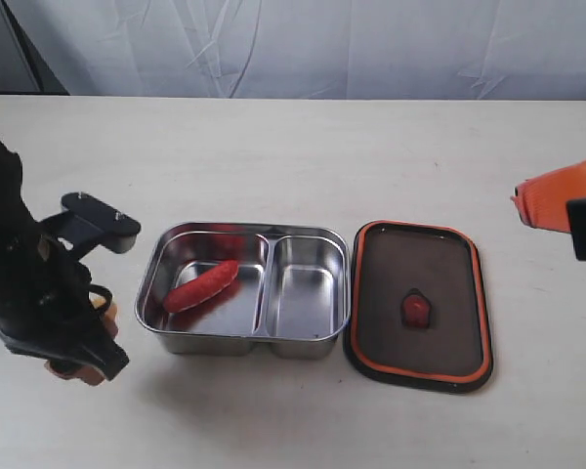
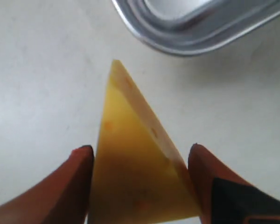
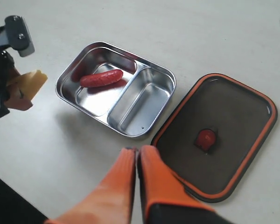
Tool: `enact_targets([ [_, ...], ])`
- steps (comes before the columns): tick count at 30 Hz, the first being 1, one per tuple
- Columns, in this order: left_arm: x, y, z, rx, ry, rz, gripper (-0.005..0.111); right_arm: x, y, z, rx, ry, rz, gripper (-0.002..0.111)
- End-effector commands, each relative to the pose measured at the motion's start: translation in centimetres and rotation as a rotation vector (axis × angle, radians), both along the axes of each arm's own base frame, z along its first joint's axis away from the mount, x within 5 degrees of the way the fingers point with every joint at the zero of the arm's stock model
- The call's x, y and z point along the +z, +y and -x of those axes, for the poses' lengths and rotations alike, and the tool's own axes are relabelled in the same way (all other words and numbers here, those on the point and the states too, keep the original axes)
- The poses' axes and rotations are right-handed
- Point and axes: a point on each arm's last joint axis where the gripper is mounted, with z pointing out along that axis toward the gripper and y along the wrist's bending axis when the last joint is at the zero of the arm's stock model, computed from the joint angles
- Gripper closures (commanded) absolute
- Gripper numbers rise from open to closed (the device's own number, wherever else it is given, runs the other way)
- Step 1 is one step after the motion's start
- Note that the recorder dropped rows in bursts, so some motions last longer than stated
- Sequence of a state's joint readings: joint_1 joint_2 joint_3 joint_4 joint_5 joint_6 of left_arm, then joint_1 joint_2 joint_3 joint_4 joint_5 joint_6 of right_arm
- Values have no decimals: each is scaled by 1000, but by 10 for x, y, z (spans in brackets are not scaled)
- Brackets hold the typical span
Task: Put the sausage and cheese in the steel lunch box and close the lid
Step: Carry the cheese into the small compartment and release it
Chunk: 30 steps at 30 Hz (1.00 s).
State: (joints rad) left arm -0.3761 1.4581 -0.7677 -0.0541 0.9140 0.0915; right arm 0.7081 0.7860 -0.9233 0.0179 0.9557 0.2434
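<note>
The red sausage (image 1: 202,285) lies in the larger compartment of the steel lunch box (image 1: 244,337), which stands open mid-table. The dark lid (image 1: 439,264) with its orange rim lies flat just right of the box, underside up. Left of the box, my left gripper (image 2: 141,148) is shut on the yellow cheese (image 2: 135,163), the wedge's tip pointing at the box corner (image 2: 191,32). The right wrist view shows that cheese (image 3: 30,81) in the left fingers. It is clear of the table. My right gripper (image 3: 137,151) is shut and empty, near the lid (image 3: 233,116).
The pale table (image 1: 293,156) stretches bare behind the box to a white curtain (image 1: 322,44). The box's smaller compartment (image 1: 305,293) holds nothing. The right gripper (image 1: 520,200) hangs at the far right edge of the exterior view.
</note>
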Motion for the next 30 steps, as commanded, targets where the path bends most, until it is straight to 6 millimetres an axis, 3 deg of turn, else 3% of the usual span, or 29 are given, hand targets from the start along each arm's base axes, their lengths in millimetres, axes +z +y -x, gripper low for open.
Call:
enact_targets([
  [1, 35, -11, -7, 50, -164, 158, 107, 0, -1, 1, 1, -5, -4, 102],
  [5, 64, -33, -20, 10, -291, 399, 107, 0, -1, 1, 1, -5, -4, 102],
  [8, 68, -47, -36, -29, -318, 496, 107, 1, -1, 1, 1, -9, -7, 102],
  [10, 58, -60, -46, -54, -298, 487, 107, 1, 0, 0, 1, -18, -15, 102],
  [14, 40, -103, -56, -156, -308, 478, 107, 3, 1, -1, -14, -23, -42, 102],
  [20, 12, -115, -74, -123, -271, 447, 106, 2, -1, 1, -25, 2, -38, 102],
  [24, 3, -118, -76, -131, -231, 437, 93, 2, -1, 1, -25, 2, -38, 102],
  [30, 1, -118, -76, -135, -212, 435, 56, 2, -1, 1, -28, 4, -40, 102],
])
